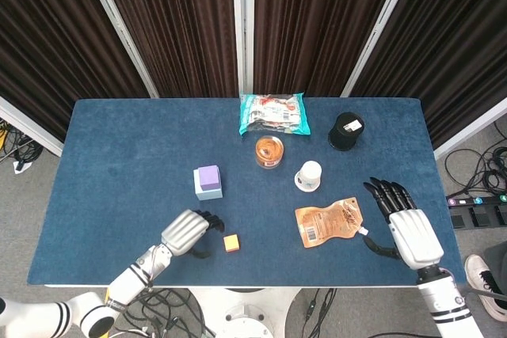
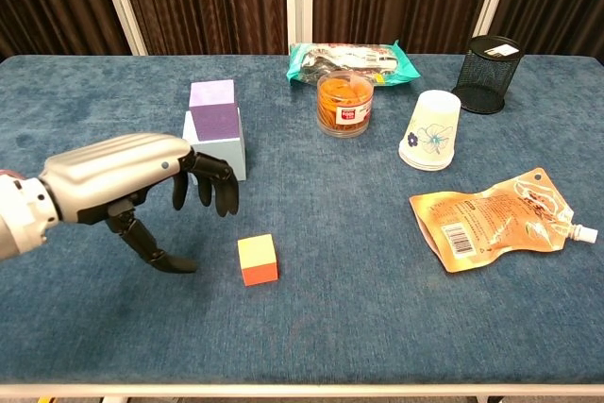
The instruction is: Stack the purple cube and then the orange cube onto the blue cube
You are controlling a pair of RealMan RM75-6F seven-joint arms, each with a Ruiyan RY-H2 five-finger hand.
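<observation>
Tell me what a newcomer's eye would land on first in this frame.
Likely the left hand, large in the chest view, hovering open with fingers pointing down just left of the orange cube near the table's front edge. Behind it the purple cube already sits on the blue cube. The right hand rests open at the far right, beside an orange pouch.

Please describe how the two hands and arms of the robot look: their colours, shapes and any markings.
Both hands, the left hand and the right hand, have a ribbed silver-grey back shell and slim black fingers. The forearms are white with black ring bands near the wrist. No printed markings can be seen on them.
</observation>
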